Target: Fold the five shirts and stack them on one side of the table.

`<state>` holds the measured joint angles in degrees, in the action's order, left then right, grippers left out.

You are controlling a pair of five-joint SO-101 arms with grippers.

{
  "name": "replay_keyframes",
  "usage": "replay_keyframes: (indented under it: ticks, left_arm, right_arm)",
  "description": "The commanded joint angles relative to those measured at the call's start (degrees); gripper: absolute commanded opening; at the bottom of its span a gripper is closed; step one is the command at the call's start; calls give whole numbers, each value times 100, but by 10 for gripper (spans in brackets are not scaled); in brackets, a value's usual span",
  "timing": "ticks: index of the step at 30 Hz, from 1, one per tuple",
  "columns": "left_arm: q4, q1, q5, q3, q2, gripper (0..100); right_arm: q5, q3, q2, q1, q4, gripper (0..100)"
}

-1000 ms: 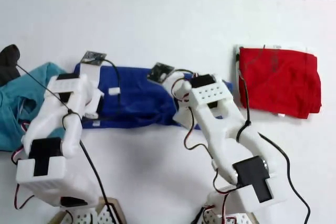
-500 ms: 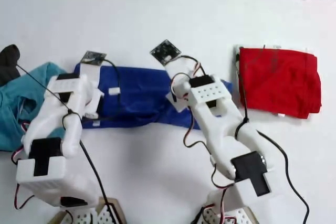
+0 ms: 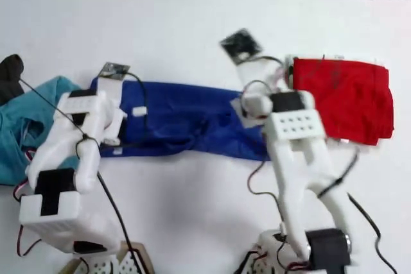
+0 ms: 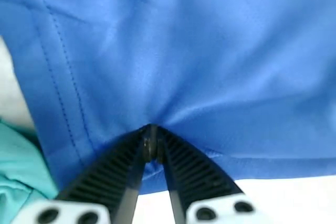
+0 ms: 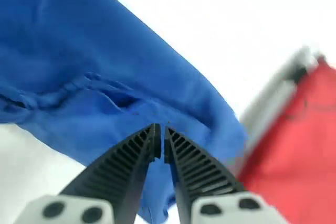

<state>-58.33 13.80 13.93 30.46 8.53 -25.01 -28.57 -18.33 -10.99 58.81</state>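
Left gripper point(image 4: 150, 145) is pinched tight on one end of the blue shirt point(image 3: 180, 120), and right gripper point(image 5: 160, 141) is empty, moving above it toward its other end; the cloth lies in a long band on the table point(image 3: 192, 24). Just beyond the right gripper lies a red shirt point(image 3: 340, 97), already folded; beyond the left gripper a teal shirt point(image 3: 22, 133) sits crumpled. Looks early: one folded, blue mid-fold, teal and the rest left to do.

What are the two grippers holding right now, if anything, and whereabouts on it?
Only the left gripper pinches the blue shirt, near its edge beside the teal shirt; the right gripper is empty, moving over the shirt toward the end by the red shirt.
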Motion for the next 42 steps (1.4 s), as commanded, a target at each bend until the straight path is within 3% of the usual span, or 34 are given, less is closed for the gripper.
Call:
replay_keyframes:
  ticks: [1,12,16,25,36,42]
  left_arm:
    - [62,105,-26,4,35,27]
    - [62,105,-26,4,35,27]
    - [62,105,-26,4,35,27]
    - [62,105,-26,4,35,27]
    - [9,79,-44,-48,9,26]
    - [-1336,141,-35,-884,-844,26]
  right_arm:
    - [26,-141,-435,418,374,20]
    - [-545,-1574,-101,541,-426,20]
    - [-1301,-1618,268,585,-602,20]
    - [-2804,-1310,1297,1938,-1051,20]
    - [-2804,-1169,1367,2026,-884,20]
    - [-2796,-1204,233,2114,-259,20]
